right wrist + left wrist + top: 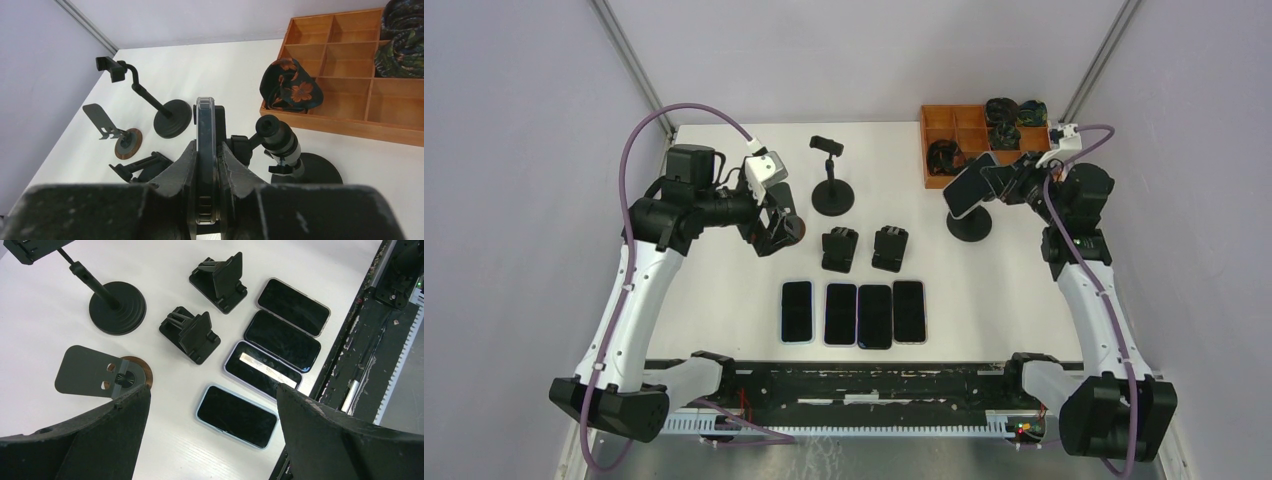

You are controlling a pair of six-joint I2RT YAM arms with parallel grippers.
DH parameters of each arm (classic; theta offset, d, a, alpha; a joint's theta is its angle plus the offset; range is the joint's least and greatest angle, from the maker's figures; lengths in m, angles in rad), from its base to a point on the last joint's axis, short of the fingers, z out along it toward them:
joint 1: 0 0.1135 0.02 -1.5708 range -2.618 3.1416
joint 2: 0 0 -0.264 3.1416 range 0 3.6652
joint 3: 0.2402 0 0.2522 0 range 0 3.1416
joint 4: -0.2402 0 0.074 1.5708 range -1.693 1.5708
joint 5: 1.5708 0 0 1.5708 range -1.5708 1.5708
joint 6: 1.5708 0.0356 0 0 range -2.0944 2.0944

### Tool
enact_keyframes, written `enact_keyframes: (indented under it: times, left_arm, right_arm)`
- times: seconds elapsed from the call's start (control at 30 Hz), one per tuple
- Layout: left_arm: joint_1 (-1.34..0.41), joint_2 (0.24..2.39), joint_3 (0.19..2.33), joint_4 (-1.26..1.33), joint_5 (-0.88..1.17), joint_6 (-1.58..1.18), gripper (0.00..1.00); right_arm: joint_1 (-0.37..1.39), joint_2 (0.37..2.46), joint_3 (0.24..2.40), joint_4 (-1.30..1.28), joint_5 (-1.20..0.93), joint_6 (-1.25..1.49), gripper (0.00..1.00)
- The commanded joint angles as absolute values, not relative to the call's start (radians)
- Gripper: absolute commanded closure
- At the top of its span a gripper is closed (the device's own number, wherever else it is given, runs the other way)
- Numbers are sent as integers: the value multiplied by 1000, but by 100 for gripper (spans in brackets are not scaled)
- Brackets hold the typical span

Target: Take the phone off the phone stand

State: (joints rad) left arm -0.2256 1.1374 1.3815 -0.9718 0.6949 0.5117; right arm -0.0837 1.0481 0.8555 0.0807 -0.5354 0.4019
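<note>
A phone (967, 187) with a dark screen sits tilted in the holder on top of a black phone stand (969, 226) at the back right of the table. My right gripper (1009, 180) reaches it from the right. In the right wrist view the phone (206, 125) stands edge-on between the two fingers (182, 165), which press on its front and back; the right gripper (207, 155) is shut on it. The stand's jointed neck (278, 140) and round base (315, 172) show just to the right. My left gripper (212, 395) hangs open over the table's left side, holding nothing.
Several phones (854, 313) lie in a row near the front edge. Two folding stands (841, 248) sit behind them, with an empty pole stand (831, 190) further back. A wooden divided tray (964, 125) with rolled fabric is at the back right. A small flat stand (100, 375) lies under the left gripper.
</note>
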Motion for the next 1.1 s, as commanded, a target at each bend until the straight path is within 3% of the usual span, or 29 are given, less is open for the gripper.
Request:
enact_keyframes:
  times: [0.0, 0.57, 0.87, 1.07]
  left_arm:
    - [-224, 1144, 1417, -974, 740, 526, 0]
    - [-224, 1145, 1394, -896, 935, 477, 0]
    - [-224, 1110, 1294, -550, 1011, 285, 0]
    - [-224, 1119, 1291, -480, 1054, 230, 0]
  right_arm:
    - [-86, 1054, 962, 143, -584, 492, 100]
    - [-57, 1122, 1288, 342, -754, 930, 100]
    - [242, 1182, 1370, 446, -755, 1043, 100]
    - [340, 1214, 1378, 521, -764, 1115, 100]
